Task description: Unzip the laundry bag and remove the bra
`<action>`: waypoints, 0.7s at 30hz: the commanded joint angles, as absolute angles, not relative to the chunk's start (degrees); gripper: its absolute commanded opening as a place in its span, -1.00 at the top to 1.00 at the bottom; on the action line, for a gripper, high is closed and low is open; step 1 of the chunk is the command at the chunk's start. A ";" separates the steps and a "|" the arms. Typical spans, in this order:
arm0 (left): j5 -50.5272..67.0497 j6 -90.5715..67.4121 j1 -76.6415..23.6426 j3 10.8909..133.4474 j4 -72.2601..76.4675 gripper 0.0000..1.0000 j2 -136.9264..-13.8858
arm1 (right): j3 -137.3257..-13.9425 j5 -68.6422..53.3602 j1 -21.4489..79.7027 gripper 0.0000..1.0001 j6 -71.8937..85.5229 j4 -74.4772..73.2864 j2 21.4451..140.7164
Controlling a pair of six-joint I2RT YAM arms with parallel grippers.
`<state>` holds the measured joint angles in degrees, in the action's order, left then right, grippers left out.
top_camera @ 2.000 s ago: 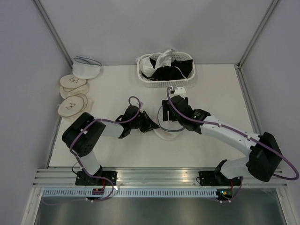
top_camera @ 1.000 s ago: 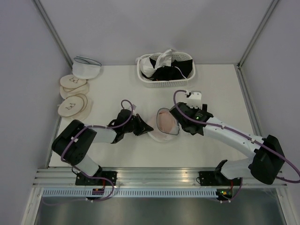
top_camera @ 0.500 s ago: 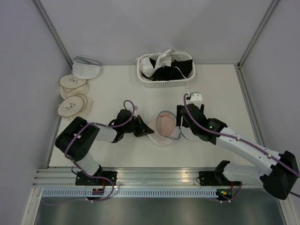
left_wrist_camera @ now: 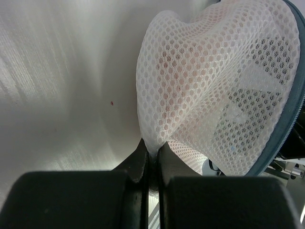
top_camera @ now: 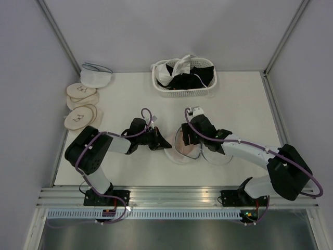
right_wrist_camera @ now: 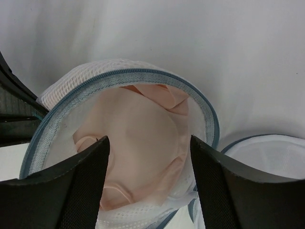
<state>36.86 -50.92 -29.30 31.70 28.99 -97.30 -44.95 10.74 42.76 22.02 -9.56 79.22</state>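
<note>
The laundry bag [top_camera: 176,154] lies unzipped mid-table, its two mesh halves spread apart. The left half holds the pale pink bra [top_camera: 182,145]; the empty half [top_camera: 217,155] lies to its right. My left gripper [top_camera: 163,141] is shut on the bag's mesh wall [left_wrist_camera: 209,86], pinching a fold between its fingers [left_wrist_camera: 142,155]. My right gripper [top_camera: 189,138] is open above the bra [right_wrist_camera: 143,138], one finger [right_wrist_camera: 90,176] on each side of the cup, inside the blue-grey zipper rim [right_wrist_camera: 119,75]. The empty half's rim [right_wrist_camera: 267,155] shows at the right.
A white basket [top_camera: 207,89] of black and white garments stands at the back centre. A white domed bag [top_camera: 96,75] and tan round discs [top_camera: 80,107] lie at the back left. Enclosure walls and posts close in both sides.
The bag has been opened, its lid half laid out to the right. My right gripper has swung back left over the exposed bra. My left gripper has kept its pinch on the mesh.
</note>
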 commanded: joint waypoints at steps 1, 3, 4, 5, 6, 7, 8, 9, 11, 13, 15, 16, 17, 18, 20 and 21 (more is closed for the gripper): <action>39.81 -47.20 -28.74 33.66 29.18 0.95 -98.70 | -43.77 7.65 42.19 -0.45 20.57 -4.57 80.42; 40.25 -47.11 -28.65 33.92 29.35 0.95 -99.57 | -43.24 7.04 42.10 -0.45 20.31 -3.26 81.73; 40.86 -47.11 -28.65 34.10 29.62 0.95 -99.93 | -42.72 6.07 41.93 -0.43 20.30 -2.64 82.26; 41.22 -47.11 -28.65 34.28 29.71 0.96 -100.37 | -42.63 5.46 41.84 -0.42 20.22 -1.24 83.40; 41.39 -47.11 -28.65 34.28 29.97 0.95 -100.63 | -42.54 4.93 41.66 -0.39 20.21 -0.80 83.93; 41.83 -47.37 -28.65 34.19 30.67 0.95 -101.16 | -42.54 4.66 41.49 -0.38 19.95 -0.53 84.54; 42.10 -47.37 -28.65 34.28 30.67 0.96 -101.25 | -42.54 4.22 41.48 -0.37 19.78 -0.53 85.68; 42.10 -47.37 -28.65 34.28 30.76 0.95 -101.34 | -42.54 4.04 41.48 -0.37 19.69 0.43 86.13; 42.27 -47.11 -28.65 34.28 30.68 0.96 -101.60 | -42.63 4.39 41.48 -0.36 19.16 1.40 87.27; 42.36 -46.94 -28.65 34.45 30.76 0.96 -101.78 | -42.54 4.75 41.40 -0.30 18.90 1.67 87.80; 42.45 -47.02 -28.65 34.45 30.85 0.95 -102.22 | -42.54 4.40 41.40 -0.03 18.81 2.11 88.50; 42.54 -47.20 -28.65 34.54 31.02 0.96 -102.39 | -42.54 4.22 41.40 0.12 18.81 2.20 88.77; 42.80 -47.28 -28.65 34.54 31.29 0.95 -102.74 | -42.71 3.78 41.40 0.31 18.90 2.28 89.03; 42.72 -47.37 -28.65 34.54 31.55 0.95 -102.83 | -42.71 3.08 41.40 0.50 18.98 2.29 89.03; 42.89 -47.46 -28.65 34.72 31.64 0.95 -103.09 | -42.80 2.46 41.40 0.88 19.25 2.29 88.51; 42.80 -47.46 -28.65 34.63 31.64 0.95 -103.10 | -42.72 2.11 41.40 0.99 19.42 2.20 88.16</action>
<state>40.97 -49.91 -28.56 33.15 29.36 -102.21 -42.78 5.45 41.10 18.76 -0.30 88.33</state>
